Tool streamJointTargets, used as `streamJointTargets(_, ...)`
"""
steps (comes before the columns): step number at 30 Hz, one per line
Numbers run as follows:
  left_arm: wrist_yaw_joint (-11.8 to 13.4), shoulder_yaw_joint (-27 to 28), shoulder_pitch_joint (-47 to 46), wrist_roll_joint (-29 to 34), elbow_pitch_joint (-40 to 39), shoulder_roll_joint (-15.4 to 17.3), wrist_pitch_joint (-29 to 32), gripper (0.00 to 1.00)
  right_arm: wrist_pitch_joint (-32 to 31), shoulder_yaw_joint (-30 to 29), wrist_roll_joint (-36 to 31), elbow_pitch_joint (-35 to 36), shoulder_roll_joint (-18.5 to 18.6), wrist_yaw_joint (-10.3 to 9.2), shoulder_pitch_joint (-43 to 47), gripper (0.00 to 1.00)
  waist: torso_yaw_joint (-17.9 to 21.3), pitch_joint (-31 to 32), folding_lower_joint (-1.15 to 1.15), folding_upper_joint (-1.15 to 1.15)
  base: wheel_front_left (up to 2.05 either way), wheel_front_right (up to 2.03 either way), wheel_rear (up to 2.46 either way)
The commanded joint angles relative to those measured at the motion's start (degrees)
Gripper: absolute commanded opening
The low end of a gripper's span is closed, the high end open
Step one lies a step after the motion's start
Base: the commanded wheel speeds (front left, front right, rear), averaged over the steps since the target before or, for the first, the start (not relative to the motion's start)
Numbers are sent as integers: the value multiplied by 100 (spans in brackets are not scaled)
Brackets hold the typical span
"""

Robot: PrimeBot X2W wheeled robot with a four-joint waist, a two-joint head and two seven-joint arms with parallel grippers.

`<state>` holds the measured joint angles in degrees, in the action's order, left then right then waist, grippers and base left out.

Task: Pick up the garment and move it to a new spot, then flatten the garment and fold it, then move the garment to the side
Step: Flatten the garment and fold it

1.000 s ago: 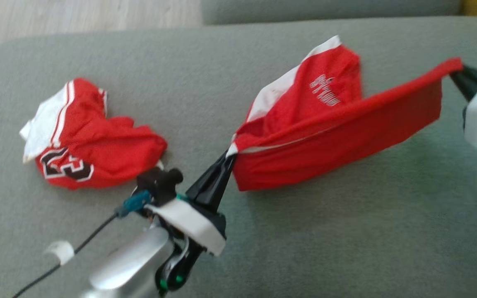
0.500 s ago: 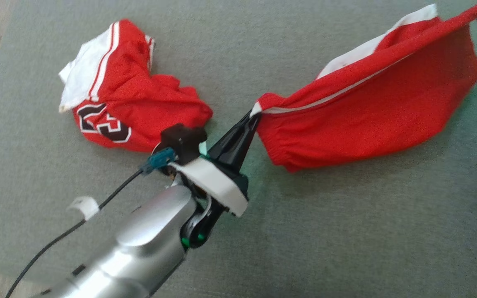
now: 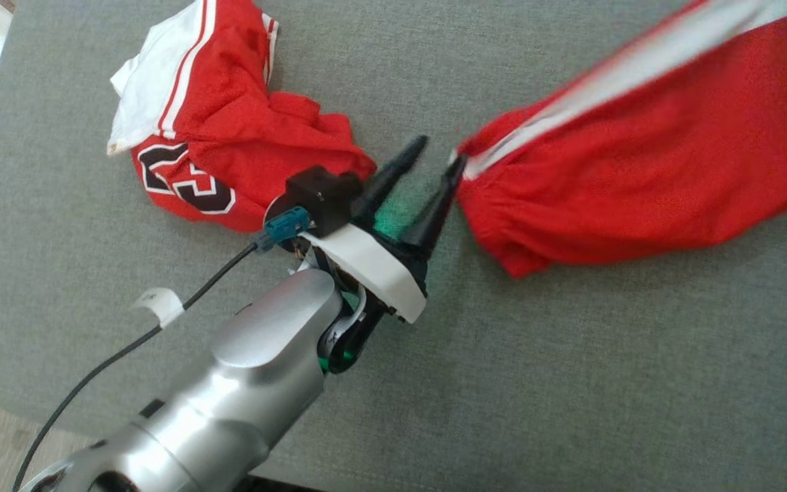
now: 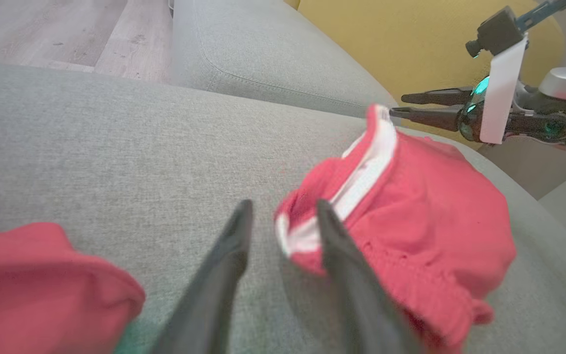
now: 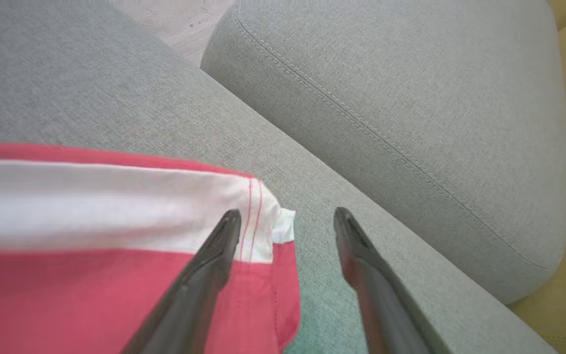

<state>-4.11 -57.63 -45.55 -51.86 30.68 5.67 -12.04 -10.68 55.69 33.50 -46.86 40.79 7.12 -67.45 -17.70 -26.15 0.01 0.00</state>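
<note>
This looks like a home, most likely a living room. The work surface is a wide seat cushion (image 3: 571, 383) covered in grey woven cloth, soft and rounded at its edge like furniture for sitting. Just beside it sits a second grey cushion (image 5: 410, 98) with a double row of stitching (image 5: 361, 126) along its seam, as on a sofa. Behind them is yellow upholstery (image 4: 386, 44). The floor (image 4: 42, 29) is pale wood-look planks. 2 pieces of sportswear are on the seat: a red garment (image 3: 639, 178) and a crumpled red jersey (image 3: 243, 137).
</note>
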Motion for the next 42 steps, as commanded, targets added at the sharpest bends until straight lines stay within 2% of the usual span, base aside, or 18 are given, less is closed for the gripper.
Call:
streamJointTargets(1, -29, 140, -182, 49, -92, 61, -69, 100, 101, 22, 39, 30, 23, 36, -39, 100, 25, 29, -1, 0, 0, 0, 0)
streamJointTargets(6, 23, 402, -147, 66, -67, 188, -213, 100, 491, 88, 177, -332, -231, 36, 28, 100, 179, 271, -1, 0, 0, 0, 0)
streamJointTargets(10, 156, 858, 15, 111, -284, 412, -282, 100, 1023, -220, 461, -614, -493, 36, 114, 100, 356, 601, -1, 0, 0, 0, 0)
streamJointTargets(17, 564, 2241, 860, 756, -1156, 753, -294, 100, 2302, -974, 892, -891, -1166, 36, 556, 100, 770, 1322, -1, 0, 0, 0, 0)
streamJointTargets(20, 657, 2752, 1353, 1047, -1445, 754, -295, 100, 2526, -1224, 696, -898, -1409, 36, 815, 100, 964, 1575, -1, 0, 0, 0, 0)
streamJointTargets(22, 663, 2957, 1669, 1320, -1575, 768, -295, 100, 2560, -1681, 711, -769, -1651, 36, 1064, 100, 1096, 1731, -1, 0, 0, 0, 0)
streamJointTargets(26, 626, 3379, 2284, 1670, -1725, 685, -295, 100, 2565, -2848, 203, -49, -2006, 36, 1887, 100, 1324, 1976, -1, 0, 0, 0, 0)
streamJointTargets(32, 423, 4014, 3065, 2117, -1913, 425, -296, 100, 2567, -4283, -828, 967, -2841, 36, 3511, 100, 1561, 2122, -1, 0, 0, 0, 0)
streamJointTargets(36, 191, 4307, 3524, 2453, -1933, 207, -296, 100, 2567, -4828, -1378, 1456, -3390, 36, 4391, 100, 1670, 2185, -1, 0, 0, 0, 0)
streamJointTargets(42, -29, 4544, 3889, 2707, -1873, -48, -296, 100, 2568, -5176, -1640, 1736, -3695, 36, 5037, 100, 1681, 2210, -1, 0, 0, 0, 0)
